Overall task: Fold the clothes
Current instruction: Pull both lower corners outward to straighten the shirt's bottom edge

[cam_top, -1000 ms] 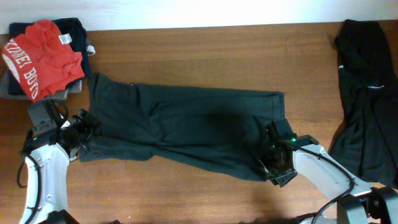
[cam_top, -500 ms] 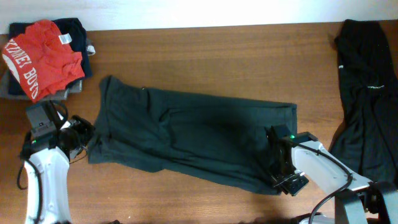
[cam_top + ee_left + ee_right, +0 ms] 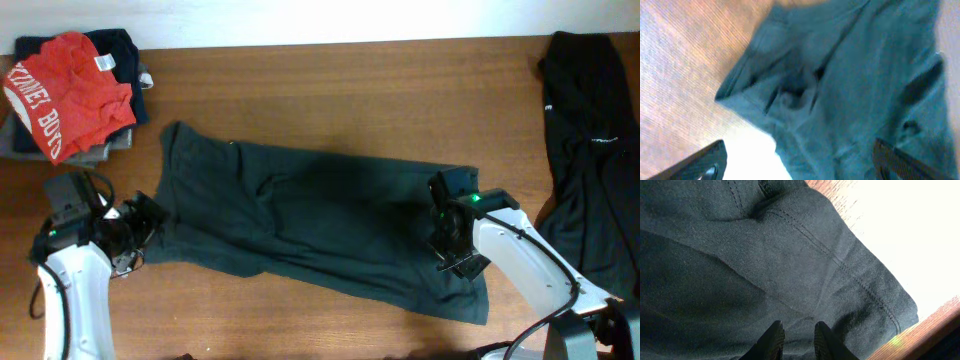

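Wood table (image 3: pixel 330 80), plain pale wall strip at the far edge. Overhead view.

- Dark green shirt (image 3: pixel 300 215) lies mid-table as a long band, slanting down toward the right. It is creased through the middle, with the lower right corner trailing toward the near edge.
- Red shirt (image 3: pixel 70 90) sits on a stack at the far left corner. Black garment (image 3: pixel 585 150) is heaped at the right edge. Both are well apart from the work.
- Left gripper (image 3: pixel 140 220) is just beside the shirt's left end, jaws spread wide, holding nothing. In the blurred wrist view its fingers (image 3: pixel 707 162) frame the corner. Cloth reaches in between them on one side; contact cannot be told.
- Right gripper (image 3: pixel 452 258) is on top of the right end, inside the hem. Wrist view shows its fingers (image 3: pixel 771 340) nearly together, creases running to the tips. It holds nothing, just above the shirt.

Judged step: squaring the band before the next fold, left side due a fresh grip.

Doing it well:
- Settle the left jaws over the corner and take every layer, not only the top one.
- Take a fresh right pinch low and pull evenly, so the middle creases flatten.
- Mind the trailing right corner, which could tuck under.
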{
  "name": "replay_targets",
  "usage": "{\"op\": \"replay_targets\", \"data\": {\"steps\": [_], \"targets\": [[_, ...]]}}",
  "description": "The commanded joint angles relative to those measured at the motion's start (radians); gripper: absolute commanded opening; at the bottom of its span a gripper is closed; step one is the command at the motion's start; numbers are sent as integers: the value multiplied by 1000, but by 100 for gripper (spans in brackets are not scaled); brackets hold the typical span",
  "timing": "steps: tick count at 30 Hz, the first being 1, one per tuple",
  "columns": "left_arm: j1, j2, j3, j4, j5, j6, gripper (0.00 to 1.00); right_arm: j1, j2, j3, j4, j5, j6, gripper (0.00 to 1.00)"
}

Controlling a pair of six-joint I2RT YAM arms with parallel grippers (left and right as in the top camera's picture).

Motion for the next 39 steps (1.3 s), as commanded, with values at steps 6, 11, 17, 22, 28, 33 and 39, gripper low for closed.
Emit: {"op": "replay_targets", "data": {"steps": [6, 11, 17, 22, 28, 33, 39], "targets": [[-2, 196, 7, -20, 74, 142, 89, 1, -16, 16, 18, 23, -42, 26], [-2, 283, 6, -2, -6, 143, 80, 1, -16, 16, 11, 12, -63, 26], [-14, 289, 6, 13, -4, 147, 76, 1, -16, 16, 4, 11, -63, 26], [-54, 291, 6, 28, -4, 147, 75, 1, -16, 16, 3, 1, -63, 26], [-90, 291, 6, 64, 9, 146, 59, 1, -16, 16, 2, -15, -63, 26], [-91, 291, 6, 84, 23, 146, 36, 1, -16, 16, -1, -14, -63, 26], [-91, 291, 6, 121, 64, 146, 1, 1, -16, 27, 0, -14, -64, 26]]}}
